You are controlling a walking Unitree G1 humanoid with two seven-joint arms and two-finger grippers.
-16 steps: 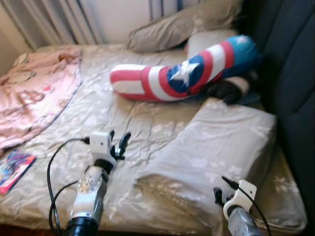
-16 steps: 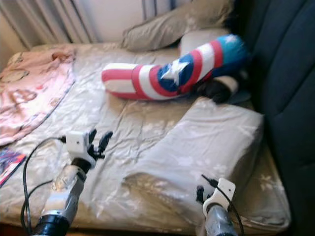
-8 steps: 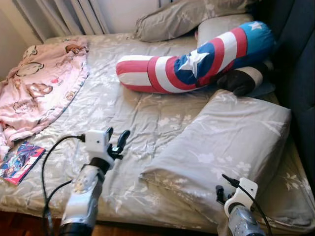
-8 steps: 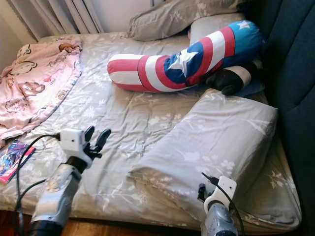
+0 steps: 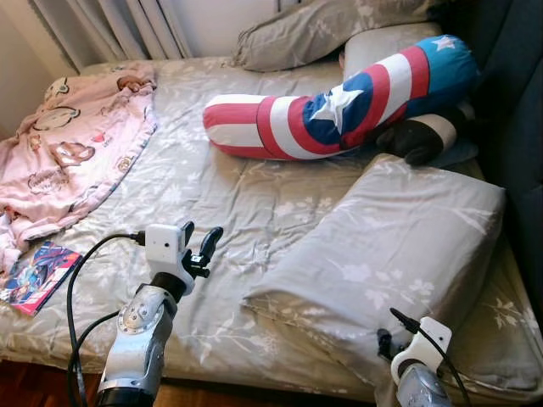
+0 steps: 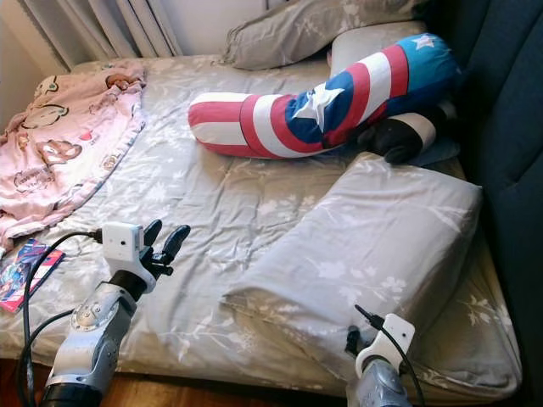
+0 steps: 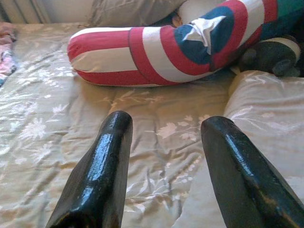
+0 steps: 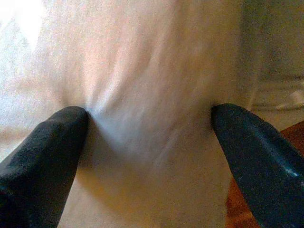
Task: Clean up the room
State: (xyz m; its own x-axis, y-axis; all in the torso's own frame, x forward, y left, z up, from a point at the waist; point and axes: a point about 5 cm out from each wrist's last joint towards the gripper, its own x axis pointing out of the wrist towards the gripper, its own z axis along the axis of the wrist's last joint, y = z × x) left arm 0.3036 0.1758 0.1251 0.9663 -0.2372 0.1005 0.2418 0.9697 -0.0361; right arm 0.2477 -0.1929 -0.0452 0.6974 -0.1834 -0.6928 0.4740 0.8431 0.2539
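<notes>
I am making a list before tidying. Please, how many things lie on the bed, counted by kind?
Grey pillows: 3 (near pillow, far pillow, one behind the bolster)
Shield-pattern bolster: 1
Pink blanket: 1
Comic book: 1
Dark plush item, partly hidden: 1
Total: 7

text legible: none being made out | comic book (image 5: 36, 276) cover at bed's near left edge: print being shown too small to be read | striped bolster (image 5: 339, 108): white star being shown, no lettering | pink blanket (image 5: 72, 140): cartoon bears only
</notes>
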